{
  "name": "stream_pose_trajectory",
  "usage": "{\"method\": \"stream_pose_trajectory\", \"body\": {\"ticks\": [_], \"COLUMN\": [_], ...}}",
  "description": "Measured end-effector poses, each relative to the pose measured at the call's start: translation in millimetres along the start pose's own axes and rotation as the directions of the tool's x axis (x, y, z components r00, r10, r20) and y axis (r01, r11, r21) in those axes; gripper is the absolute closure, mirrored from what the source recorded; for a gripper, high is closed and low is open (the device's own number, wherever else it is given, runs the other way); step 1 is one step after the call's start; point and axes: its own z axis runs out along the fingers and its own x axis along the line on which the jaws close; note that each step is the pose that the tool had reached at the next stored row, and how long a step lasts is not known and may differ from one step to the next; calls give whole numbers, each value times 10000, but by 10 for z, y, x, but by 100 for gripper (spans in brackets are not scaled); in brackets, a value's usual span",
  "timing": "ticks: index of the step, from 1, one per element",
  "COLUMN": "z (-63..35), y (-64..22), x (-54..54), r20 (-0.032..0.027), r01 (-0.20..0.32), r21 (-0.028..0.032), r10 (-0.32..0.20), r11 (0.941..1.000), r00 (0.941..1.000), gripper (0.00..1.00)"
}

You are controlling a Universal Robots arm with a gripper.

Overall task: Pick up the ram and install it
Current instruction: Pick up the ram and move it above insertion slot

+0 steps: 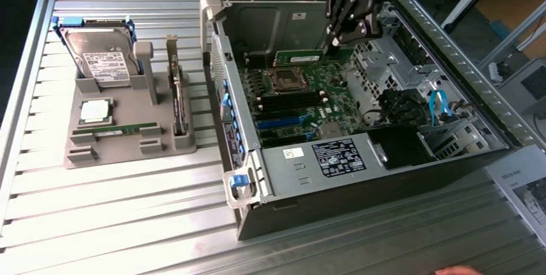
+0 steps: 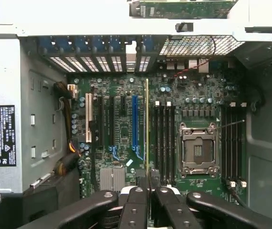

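My gripper (image 1: 334, 41) hangs over the back of the open computer case (image 1: 444, 160), shut on the ram (image 1: 298, 52), a narrow green stick held level above the motherboard (image 1: 298, 96). In the wrist view the ram (image 2: 147, 124) appears edge-on as a thin line running out from between the black fingers (image 2: 135, 200) of the gripper (image 2: 148, 185). It hovers just beside the black memory slots (image 2: 163, 143), which lie next to the empty processor socket (image 2: 198, 150). A second, similar green stick (image 1: 115, 131) lies on the grey holder (image 1: 128, 150).
The grey holder at the exterior view's left also carries a hard drive (image 1: 101, 61), a square silver chip (image 1: 96, 110) and an upright dark card (image 1: 178, 105). The case walls ring the motherboard, with the power supply (image 1: 328, 157) and cables (image 1: 439, 105) inside. A hand (image 1: 456, 270) shows at the front edge.
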Motion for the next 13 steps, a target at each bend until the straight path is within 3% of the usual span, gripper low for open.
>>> {"method": "stream_pose_trajectory", "body": {"ticks": [8, 13], "z": [5, 6], "y": [1, 2], "x": [-185, -244], "r20": [1, 0], "r01": [0, 1], "r21": [0, 0], "r10": [0, -1], "r11": [10000, 10000], "r00": [10000, 10000], "gripper": [88, 88]}}
